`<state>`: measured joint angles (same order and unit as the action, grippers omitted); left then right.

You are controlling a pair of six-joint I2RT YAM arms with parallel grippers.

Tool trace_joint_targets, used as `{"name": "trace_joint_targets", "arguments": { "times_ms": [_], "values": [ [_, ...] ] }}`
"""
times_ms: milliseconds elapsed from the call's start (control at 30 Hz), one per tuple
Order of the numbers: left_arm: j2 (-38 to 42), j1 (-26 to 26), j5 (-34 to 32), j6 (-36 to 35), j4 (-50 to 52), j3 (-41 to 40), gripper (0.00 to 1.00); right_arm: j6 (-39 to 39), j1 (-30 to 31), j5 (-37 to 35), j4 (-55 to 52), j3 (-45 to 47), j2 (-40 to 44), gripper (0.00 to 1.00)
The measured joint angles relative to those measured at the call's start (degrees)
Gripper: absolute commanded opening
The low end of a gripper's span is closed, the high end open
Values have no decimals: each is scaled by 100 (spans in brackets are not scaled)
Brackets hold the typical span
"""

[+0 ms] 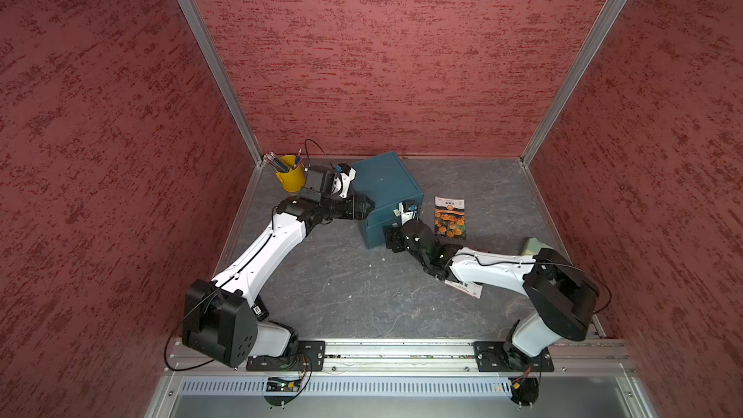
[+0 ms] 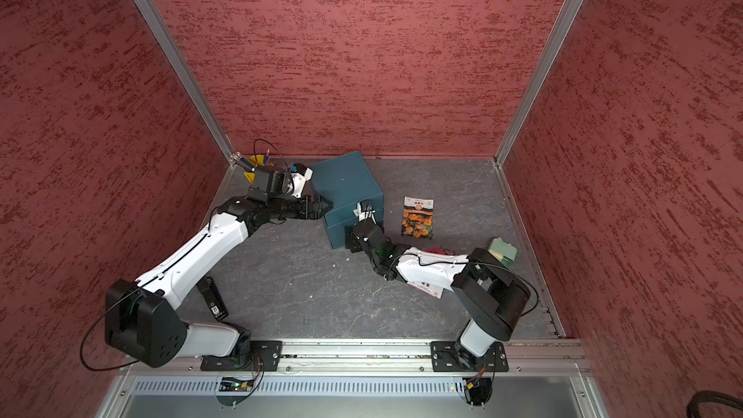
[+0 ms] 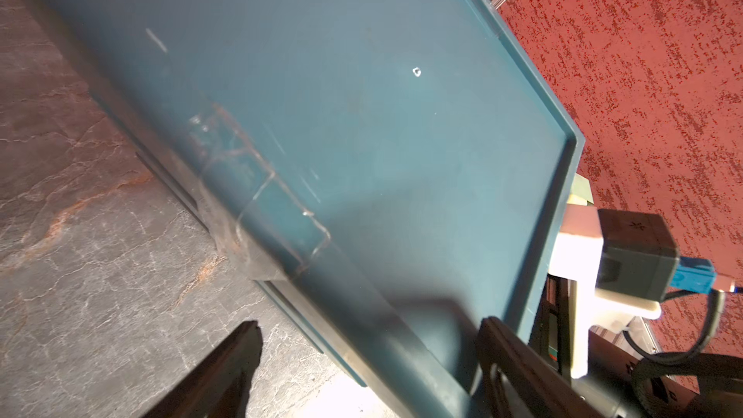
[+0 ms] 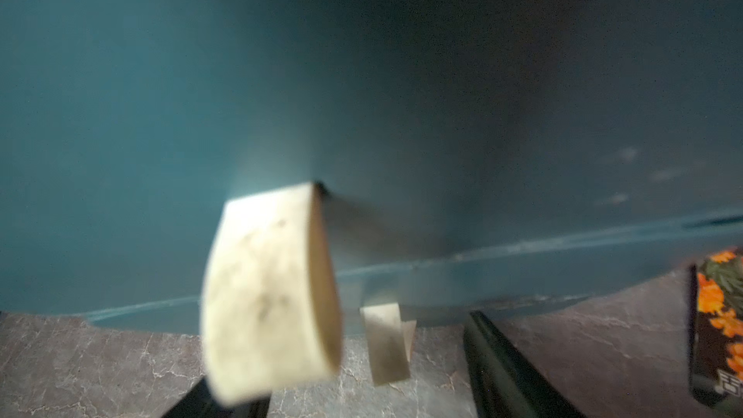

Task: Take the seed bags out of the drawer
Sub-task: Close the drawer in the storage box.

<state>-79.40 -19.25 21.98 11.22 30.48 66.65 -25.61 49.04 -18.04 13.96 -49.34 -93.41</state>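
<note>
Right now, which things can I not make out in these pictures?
Inside of the cabinet: hidden in both top views by its own top.
One seed bag: mostly under the right arm, both top views.
Pull tab: blurred, too near, right wrist view.

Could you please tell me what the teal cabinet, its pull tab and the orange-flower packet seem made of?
Cabinet: likely hard plastic, satin, scuffed, moulded rim. Pull tab: perhaps tape or fabric, matte, curling. Packet: glossy printed film or paper.
</note>
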Motion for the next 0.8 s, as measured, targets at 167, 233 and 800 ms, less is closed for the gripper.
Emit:
{"name": "trace_joint_targets", "arguments": {
  "times_ms": [167,233,800],
  "values": [
    [2,2,2,-15,4,0,87,-35,-28,4,-17,0,-2,77],
    [0,2,2,-17,4,0,87,-105,-37,7,-48,9,33,78],
    [0,2,9,-15,-4,-7,87,-1991,-140,1248,179,1228,756,72]
  ]
}}
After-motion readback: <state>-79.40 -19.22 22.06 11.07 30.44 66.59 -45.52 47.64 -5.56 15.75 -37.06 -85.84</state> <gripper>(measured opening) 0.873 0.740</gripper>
